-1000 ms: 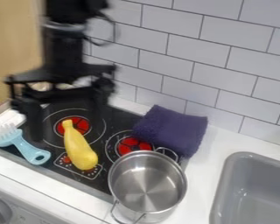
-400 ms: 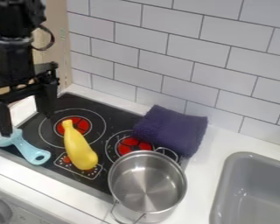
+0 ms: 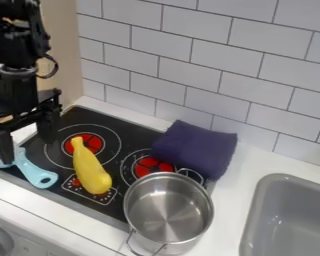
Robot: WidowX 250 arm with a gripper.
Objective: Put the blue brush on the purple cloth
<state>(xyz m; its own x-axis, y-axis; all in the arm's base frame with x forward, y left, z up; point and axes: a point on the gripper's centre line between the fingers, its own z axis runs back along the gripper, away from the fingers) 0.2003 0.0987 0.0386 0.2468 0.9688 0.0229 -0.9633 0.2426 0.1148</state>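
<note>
Gleaming inside, the pot [image 3: 168, 210] stands while the claw [image 3: 27, 151] hangs spread by the blue brush [image 3: 36, 172].

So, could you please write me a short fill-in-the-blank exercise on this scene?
The end effector's jaws stand ____, not shut.
The brush is light ____ in colour.
In the picture, the yellow toy lies to the ____ of the brush.
The colour of the cloth is ____.

Missing words: open; blue; right; purple.

Two burners [image 3: 88, 144]; brush [image 3: 37, 173], cloth [image 3: 195, 150], pot [image 3: 137, 205], squash [image 3: 90, 171], sink [image 3: 255, 212] (one each).
</note>
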